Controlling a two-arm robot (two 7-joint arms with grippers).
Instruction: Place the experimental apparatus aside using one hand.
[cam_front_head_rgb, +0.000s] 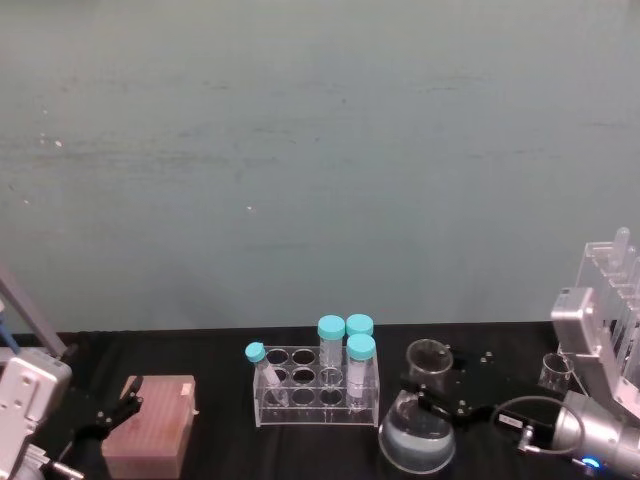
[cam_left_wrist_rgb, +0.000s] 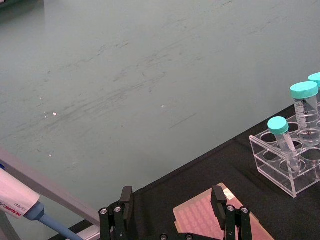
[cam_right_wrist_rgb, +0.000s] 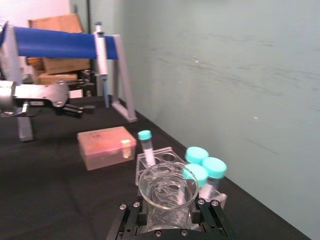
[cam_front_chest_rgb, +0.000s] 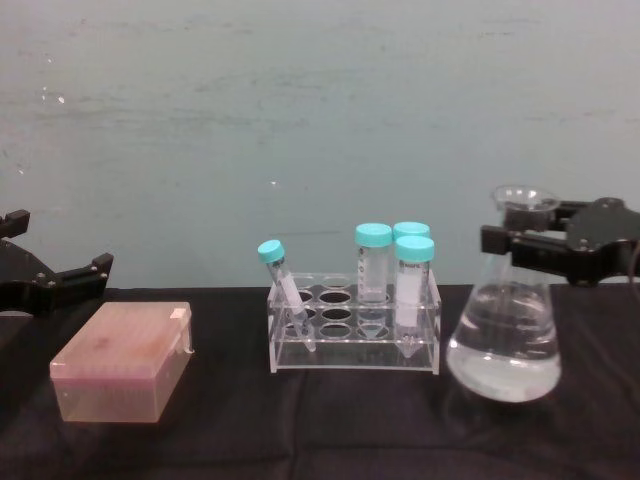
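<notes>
Holding the neck of the big clear glass cone-shaped flask between its fingers, the black right hand has the flask just above the black desk beside the clear tube rack (it looks already lifted), so next it must gently carry it aside and set it down.

Right pincer outstretched and clamped, left pincer parked low, fingers spread.
</notes>
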